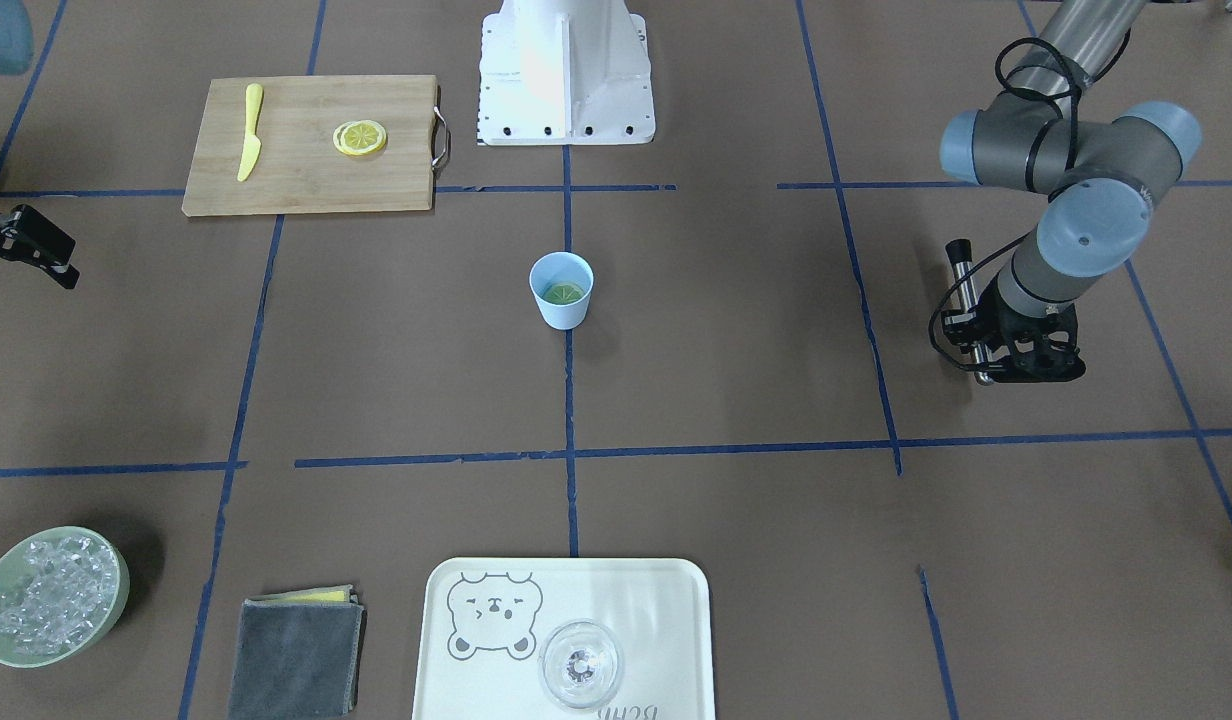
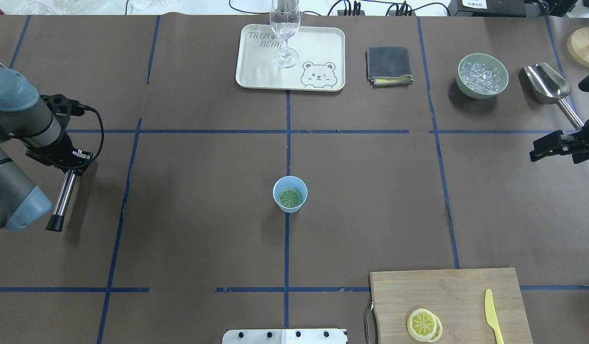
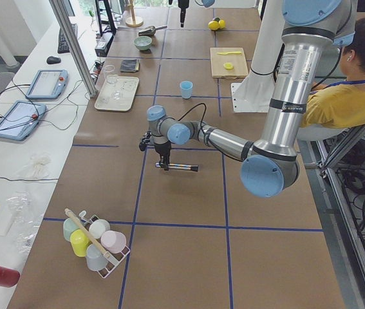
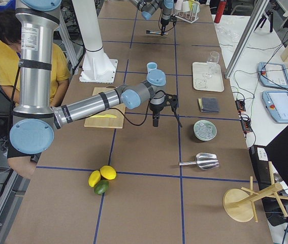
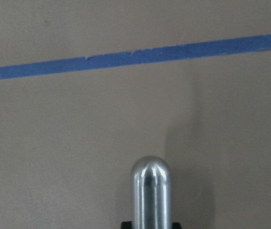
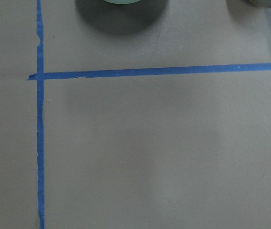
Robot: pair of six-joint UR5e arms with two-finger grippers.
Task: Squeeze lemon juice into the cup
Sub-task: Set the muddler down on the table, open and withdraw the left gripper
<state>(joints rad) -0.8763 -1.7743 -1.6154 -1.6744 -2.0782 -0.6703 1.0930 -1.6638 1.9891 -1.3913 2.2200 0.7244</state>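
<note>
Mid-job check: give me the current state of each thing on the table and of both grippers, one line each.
cup: upright, lemon slice inside.
lemon slice: flat at the cup's bottom, looks greenish.
left gripper: shut on metal muddler, away from the cup.
right gripper: empty, off the table; jaws open.
lemon slices on cutting board: two, overlapping.
yellow knife: lying flat on the board.
wine glass: upright on the tray, looks empty.
green bowl: full of ice.

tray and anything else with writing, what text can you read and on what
"TAIJI BEAR": printed on the tray, top left corner in the overhead view; the glass hides part of the first word, so "TAIJI" is a best reading.
Same print at the tray's bottom edge in the front-facing view, upside down and cut off, not readable.
White label on a black box at the far edge: too small to read.
No other readable text.
</note>
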